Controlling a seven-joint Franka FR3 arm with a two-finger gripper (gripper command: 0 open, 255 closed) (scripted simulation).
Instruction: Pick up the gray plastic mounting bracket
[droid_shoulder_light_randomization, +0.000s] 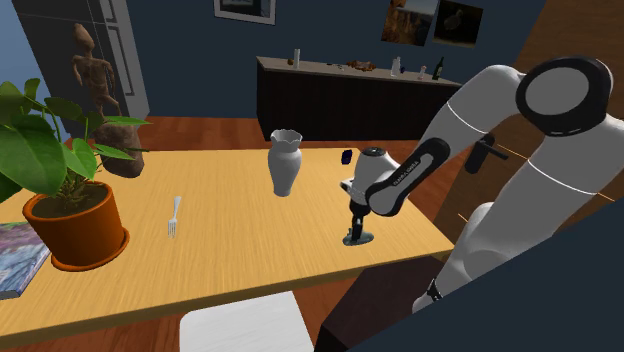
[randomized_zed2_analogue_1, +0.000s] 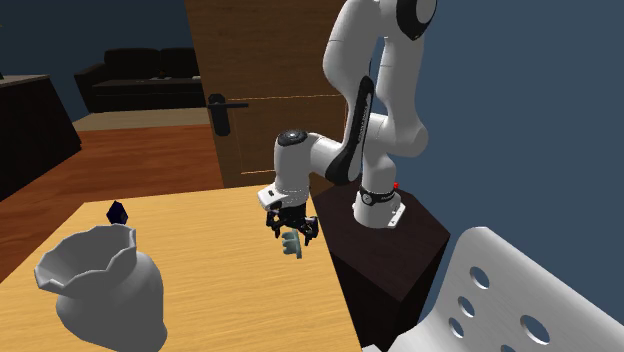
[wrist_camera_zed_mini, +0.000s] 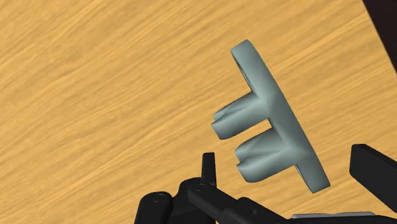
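Detail is lost in the shoulder view where the black gripper (droid_shoulder_light_randomization: 358, 232) meets the table (droid_shoulder_light_randomization: 240, 270), and the bracket cannot be made out there. A potted plant (droid_shoulder_light_randomization: 75, 215), a fork (droid_shoulder_light_randomization: 173, 215) and a white vase (droid_shoulder_light_randomization: 284, 160) stand well apart from the tool, the vase nearest. The white arm (droid_shoulder_light_randomization: 480, 115) folds at the elbow and points the gripper straight down. From the wrist, the grey bracket (wrist_camera_zed_mini: 273, 121) sits between widely spread fingers (wrist_camera_zed_mini: 375, 168), its two stubs toward one finger. Its flat plate stops just short of the other, a gap showing. Nothing is clasped. Whether the bracket rests on the wood cannot be told.
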